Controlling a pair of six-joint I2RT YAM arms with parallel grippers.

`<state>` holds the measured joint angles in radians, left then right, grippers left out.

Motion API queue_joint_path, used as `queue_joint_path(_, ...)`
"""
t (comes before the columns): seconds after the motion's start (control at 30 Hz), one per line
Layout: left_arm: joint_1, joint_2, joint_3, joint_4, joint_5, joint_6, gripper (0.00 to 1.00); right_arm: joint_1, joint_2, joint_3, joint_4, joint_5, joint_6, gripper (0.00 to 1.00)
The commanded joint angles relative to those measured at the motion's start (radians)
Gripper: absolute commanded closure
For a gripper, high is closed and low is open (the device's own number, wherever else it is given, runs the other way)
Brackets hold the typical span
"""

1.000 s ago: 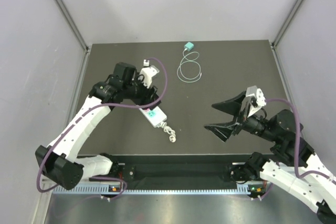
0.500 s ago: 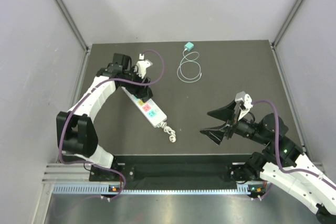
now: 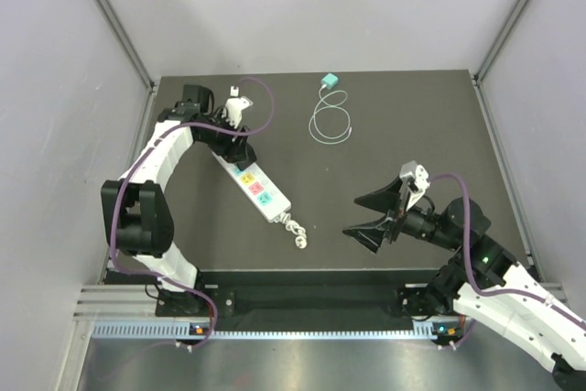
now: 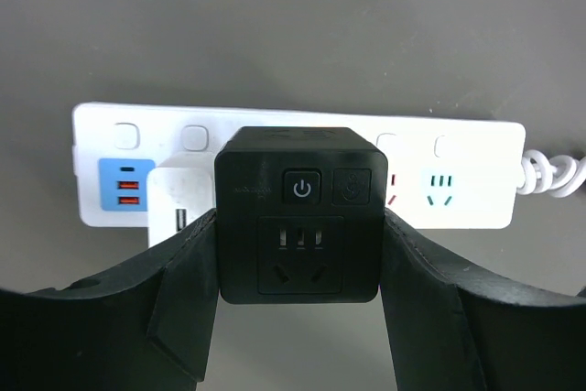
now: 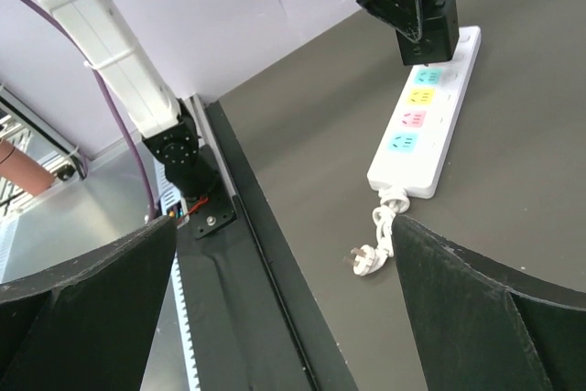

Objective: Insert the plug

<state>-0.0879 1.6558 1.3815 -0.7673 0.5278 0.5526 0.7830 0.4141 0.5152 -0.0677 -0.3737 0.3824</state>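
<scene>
A black cube-shaped plug [image 4: 298,217] with a power button and a socket face sits between my left gripper's fingers [image 4: 183,290]. My left gripper [image 4: 298,258] is shut on it, over the white power strip [image 4: 458,180]. I cannot tell whether the plug touches the strip. A white block [image 4: 176,203] shows beside the plug. In the top view the left gripper [image 3: 236,139] is at the far end of the strip [image 3: 261,191]. My right gripper [image 3: 366,215] stands wide open and holds nothing, at the near right, apart from the strip [image 5: 426,125].
The strip's coiled white cord and its own plug [image 3: 298,235] lie near the table's front edge [image 5: 275,254]. A teal block [image 3: 330,80] with a looped white cable [image 3: 330,124] lies at the back. Grey walls stand on the table's sides.
My left arm has swung back and to the left, carrying the black plug over the strip's far end. The right gripper has drifted slightly left and nearer, still open.
</scene>
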Motion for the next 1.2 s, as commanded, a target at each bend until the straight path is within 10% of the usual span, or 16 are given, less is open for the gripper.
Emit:
queue_joint_path(0.0,-0.001,0.009,-0.016,-0.004,0.015,0.035,1.00,-0.007,0.031,0.006,0.060,-0.037,-0.008,0.00)
queue_joint_path(1.17,-0.007,0.045,-0.116,0.114,-0.112,0.041,1.00,-0.008,0.019,0.009,0.071,-0.031,0.006,0.00)
